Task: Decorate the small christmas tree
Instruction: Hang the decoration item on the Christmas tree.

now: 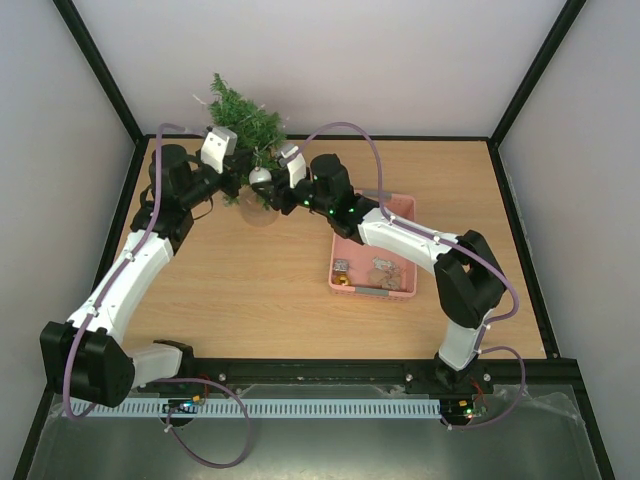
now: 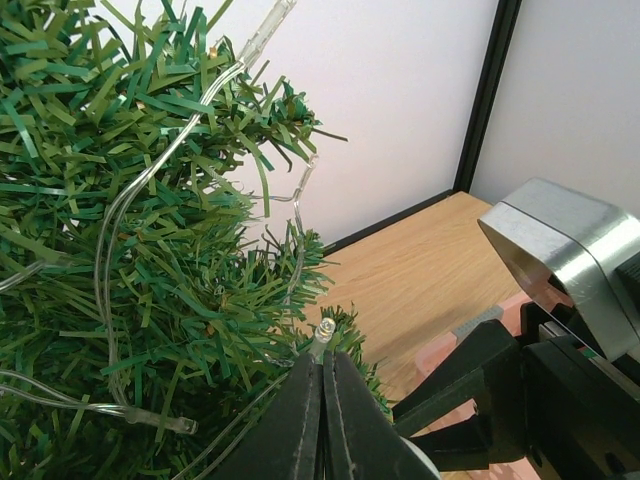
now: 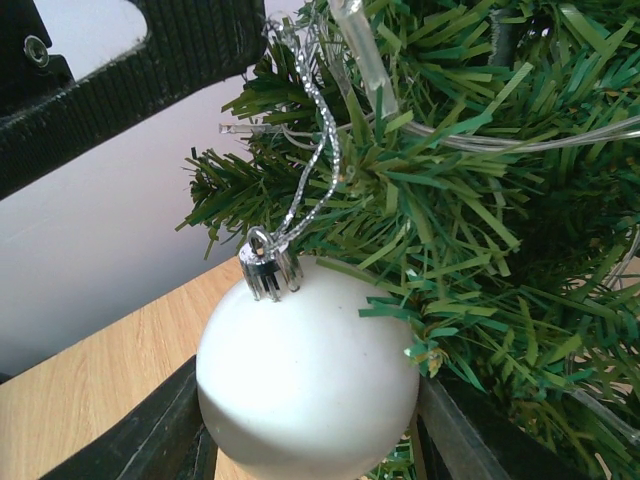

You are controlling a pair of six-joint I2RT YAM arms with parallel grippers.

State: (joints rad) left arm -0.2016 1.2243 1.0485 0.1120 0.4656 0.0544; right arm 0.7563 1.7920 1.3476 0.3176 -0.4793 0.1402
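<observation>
**A:** Start from above. Where's the small christmas tree point(image 1: 245, 115)?

**B:** At the far side of the table point(image 1: 250, 290), directly ahead of both grippers. The left gripper point(image 1: 237, 172) meets its lower branches from the left and the right gripper point(image 1: 264, 182) from the right, with a white bauble point(image 1: 260, 175) at the right one's tip. The pink basket point(image 1: 405, 205) lies behind the right gripper, under its forearm.

**A:** And the left wrist view?

**B:** The left gripper's point(image 2: 322, 390) fingers are pressed flat together, with no gap. A small clear bulb point(image 2: 323, 332) of the light string point(image 2: 105, 290) stands right at their tips. I cannot tell if it is pinched or only touching. The tree fills everything left of and above the tips.

**A:** Right wrist?

**B:** The jaws stand apart, one on each side of the bauble point(image 3: 305, 385), and each finger point(image 3: 150, 435) lies against its lower flank, so the gripper is closed on the ball. A silver cord point(image 3: 315, 175) runs from the bauble's cap up to the tip of the left gripper's finger at the top of the view. The greenery lies above and to the right.
</observation>
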